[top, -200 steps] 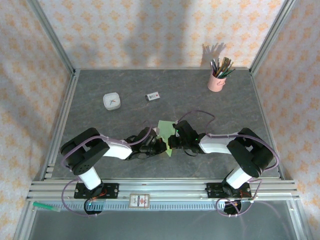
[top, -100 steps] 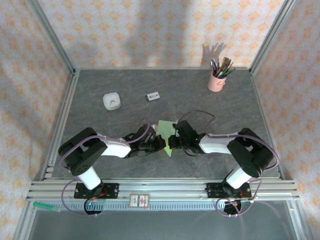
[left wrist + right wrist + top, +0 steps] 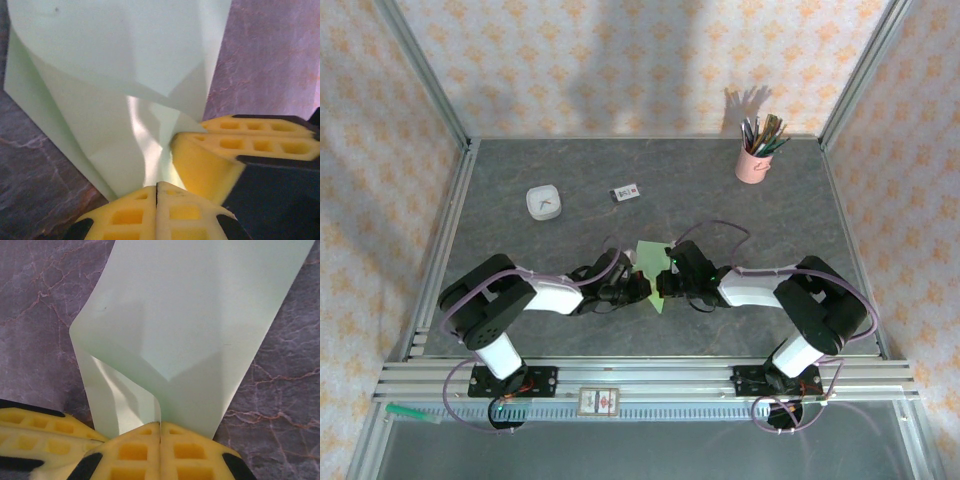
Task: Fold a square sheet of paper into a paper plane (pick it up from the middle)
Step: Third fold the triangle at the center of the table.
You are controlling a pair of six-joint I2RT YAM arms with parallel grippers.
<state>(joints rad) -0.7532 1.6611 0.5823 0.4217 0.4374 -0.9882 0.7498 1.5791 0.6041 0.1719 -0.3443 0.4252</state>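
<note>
- Left claw (image 3: 156,194) and right claw (image 3: 160,434), side by side, are both pinched shut on the near edge of the pale green paper (image 3: 647,260).
- The paper extends ahead of both at mid-desk (image 3: 760,220), long axis pointing away; both arms are equally near.

The overhead view is evenly lit and sharp. The pencil cup (image 3: 754,162) throws a shadow upward on the back wall (image 3: 620,60). In both wrist views the paper (image 3: 115,75) is bright, with a glare streak in the left one, and the yellow pads (image 3: 200,165) look clear.
</note>
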